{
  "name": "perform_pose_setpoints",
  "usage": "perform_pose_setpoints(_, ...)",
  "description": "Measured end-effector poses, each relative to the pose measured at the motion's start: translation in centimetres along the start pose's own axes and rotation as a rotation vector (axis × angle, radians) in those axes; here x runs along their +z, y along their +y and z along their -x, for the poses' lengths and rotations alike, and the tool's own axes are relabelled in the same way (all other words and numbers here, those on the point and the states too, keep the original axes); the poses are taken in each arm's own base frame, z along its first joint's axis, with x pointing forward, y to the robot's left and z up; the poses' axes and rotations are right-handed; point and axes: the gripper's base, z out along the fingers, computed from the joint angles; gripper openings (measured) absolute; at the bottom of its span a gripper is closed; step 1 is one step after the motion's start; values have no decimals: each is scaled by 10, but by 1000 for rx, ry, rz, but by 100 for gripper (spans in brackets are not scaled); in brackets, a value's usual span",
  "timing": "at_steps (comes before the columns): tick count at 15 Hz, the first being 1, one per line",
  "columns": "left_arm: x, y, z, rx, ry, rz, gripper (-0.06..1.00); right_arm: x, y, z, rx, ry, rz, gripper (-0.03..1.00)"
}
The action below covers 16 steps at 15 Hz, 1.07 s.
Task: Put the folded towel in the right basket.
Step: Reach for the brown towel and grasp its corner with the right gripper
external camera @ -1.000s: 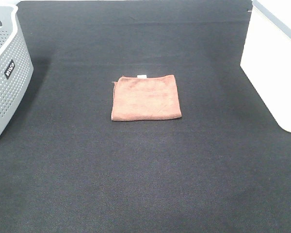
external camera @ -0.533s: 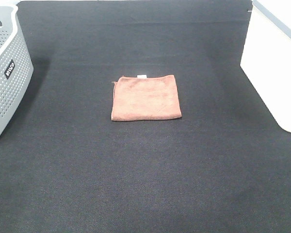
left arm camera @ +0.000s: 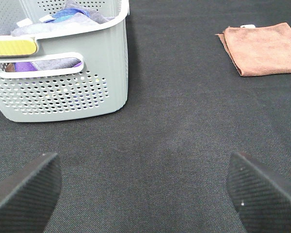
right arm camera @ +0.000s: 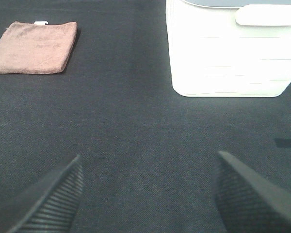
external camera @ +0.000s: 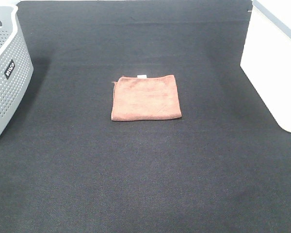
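since neither claw holds anything, the task stands at its start: the reddish-brown folded terry towel [external camera: 146, 97] lies on the black cloth table [external camera: 145, 170], well apart from the large white plastic right basket [external camera: 274, 68]. left gripper [left arm camera: 143, 191] and right gripper [right arm camera: 148, 194] both gape wide, empty. next, likely, the right one reaches over and pinches a towel edge. the grey perforated basket [external camera: 5, 92] wears a black label [external camera: 8, 69] whose white lettering i cannot read.

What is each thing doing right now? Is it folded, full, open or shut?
folded towel: folded, lying flat, not held.
right basket: upright, inside hidden.
grey basket: upright, cloths inside.
left claw: open, empty.
right claw: open, empty.
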Motion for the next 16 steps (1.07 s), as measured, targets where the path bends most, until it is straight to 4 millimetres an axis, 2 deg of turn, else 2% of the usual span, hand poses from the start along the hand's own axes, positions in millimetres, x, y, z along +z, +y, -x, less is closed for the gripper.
perform_pose_setpoints(16, 0, 0, 0, 0, 0, 0, 88, 0, 0, 0, 0, 0, 0, 70)
